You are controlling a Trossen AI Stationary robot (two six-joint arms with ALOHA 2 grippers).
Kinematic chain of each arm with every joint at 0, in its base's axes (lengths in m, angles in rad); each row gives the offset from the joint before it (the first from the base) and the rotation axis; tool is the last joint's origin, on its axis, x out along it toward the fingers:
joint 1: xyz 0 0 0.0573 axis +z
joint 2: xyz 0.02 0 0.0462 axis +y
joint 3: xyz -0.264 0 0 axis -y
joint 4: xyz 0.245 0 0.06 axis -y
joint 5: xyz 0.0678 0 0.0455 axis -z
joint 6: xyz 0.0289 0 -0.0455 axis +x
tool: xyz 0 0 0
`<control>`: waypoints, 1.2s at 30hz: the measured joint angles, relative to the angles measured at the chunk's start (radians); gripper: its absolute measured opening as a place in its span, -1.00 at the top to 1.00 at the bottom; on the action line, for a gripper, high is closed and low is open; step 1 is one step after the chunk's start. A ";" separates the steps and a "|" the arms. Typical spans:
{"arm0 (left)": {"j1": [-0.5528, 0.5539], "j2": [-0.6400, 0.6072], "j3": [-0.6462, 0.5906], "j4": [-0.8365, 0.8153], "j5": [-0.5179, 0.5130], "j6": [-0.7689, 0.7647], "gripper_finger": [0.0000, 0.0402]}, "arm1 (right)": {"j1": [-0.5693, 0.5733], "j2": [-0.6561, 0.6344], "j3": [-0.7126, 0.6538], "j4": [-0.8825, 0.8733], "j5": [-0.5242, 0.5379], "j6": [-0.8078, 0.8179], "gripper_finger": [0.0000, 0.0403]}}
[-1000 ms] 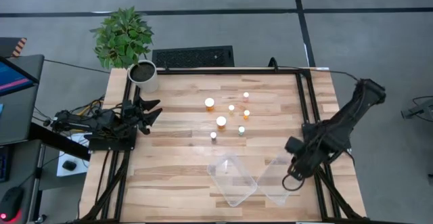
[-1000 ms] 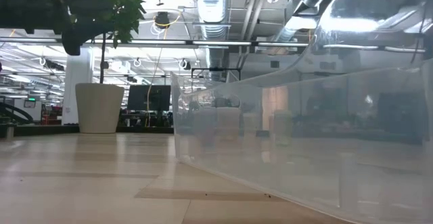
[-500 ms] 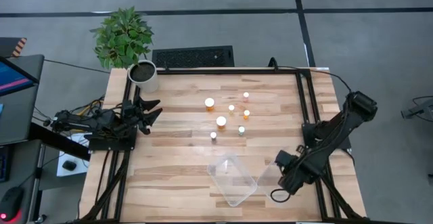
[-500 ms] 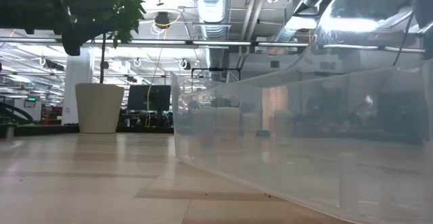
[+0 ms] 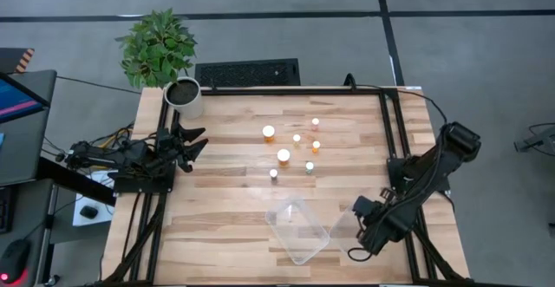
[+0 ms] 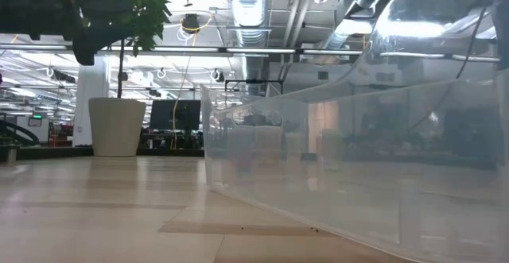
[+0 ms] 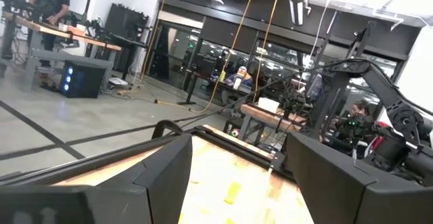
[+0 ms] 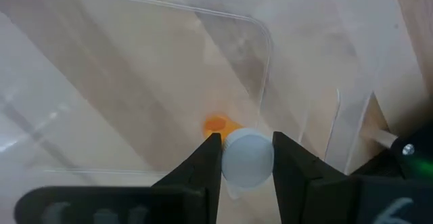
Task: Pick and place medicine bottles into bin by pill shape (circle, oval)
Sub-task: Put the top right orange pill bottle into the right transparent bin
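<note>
My right hand (image 8: 247, 158) grasping orange bottle (image 8: 247, 158) over right bin (image 8: 264, 41), apparently unreleased. Seven bottles (image 5: 284, 155) left on table (image 5: 217, 209). Left hand (image 5: 192, 140) parked, fingers apart.

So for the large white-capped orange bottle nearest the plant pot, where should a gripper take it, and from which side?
A judgement: grip the large white-capped orange bottle around its round white cap, descending from straight above. It stands upright with bare wood around it, the small white-capped bottle sits apart, so fingers have room either side. The right gripper is busy, shut on another white-capped orange bottle over the clear plastic bin.
</note>
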 joint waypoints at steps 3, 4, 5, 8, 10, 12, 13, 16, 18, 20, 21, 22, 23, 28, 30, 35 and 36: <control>0.000 0.000 0.000 0.000 0.000 0.000 -0.17 | -0.001 -0.010 -0.001 0.011 0.015 0.004 0.46; 0.000 0.000 0.000 0.000 0.000 0.000 -0.17 | 0.000 -0.010 0.000 0.011 0.016 0.004 0.46; 0.000 0.000 0.000 0.000 0.000 0.000 -0.17 | 0.001 -0.010 0.000 0.010 0.016 0.004 0.46; 0.000 0.000 0.000 0.000 0.000 0.000 -0.17 | 0.008 -0.010 0.000 0.010 0.017 0.004 0.46; 0.000 0.000 0.000 0.000 0.000 0.002 -0.17 | 0.007 -0.010 0.000 0.009 0.018 0.005 0.46; 0.000 0.000 0.000 0.000 0.000 0.002 -0.17 | 0.007 -0.009 0.000 -0.004 0.030 0.024 0.46; 0.000 0.000 0.000 0.000 0.000 0.002 -0.17 | 0.007 -0.009 0.000 -0.012 0.039 0.035 0.46; 0.000 0.000 0.000 0.000 0.000 0.002 -0.17 | 0.007 -0.008 -0.001 -0.020 0.046 0.046 0.44; 0.000 0.000 0.000 0.000 0.000 0.002 -0.17 | 0.007 -0.008 -0.001 -0.019 0.046 0.046 0.41; 0.000 0.000 0.000 0.000 0.000 0.002 -0.17 | 0.007 -0.008 -0.001 -0.019 0.046 0.047 0.37; 0.000 0.000 0.000 0.000 0.000 0.002 -0.17 | 0.007 -0.008 -0.001 -0.019 0.046 0.048 0.35; 0.000 0.000 0.000 0.000 0.000 0.002 -0.17 | 0.007 -0.008 -0.001 -0.019 0.047 0.048 0.34; 0.000 0.000 0.000 0.000 0.000 0.002 -0.17 | 0.007 -0.008 -0.001 -0.019 0.050 0.049 0.33; 0.000 0.000 0.000 0.001 0.000 0.002 -0.17 | 0.007 -0.008 -0.001 -0.019 0.099 0.049 0.33; 0.000 0.000 0.000 0.001 0.000 0.002 -0.17 | 0.006 -0.008 -0.001 -0.021 0.102 0.049 0.35; 0.000 0.000 0.000 0.001 0.000 0.001 -0.17 | 0.006 -0.004 -0.001 -0.034 0.105 0.049 0.36; 0.000 0.000 0.000 0.001 0.000 0.001 -0.17 | 0.006 -0.004 -0.001 -0.034 0.114 0.048 0.36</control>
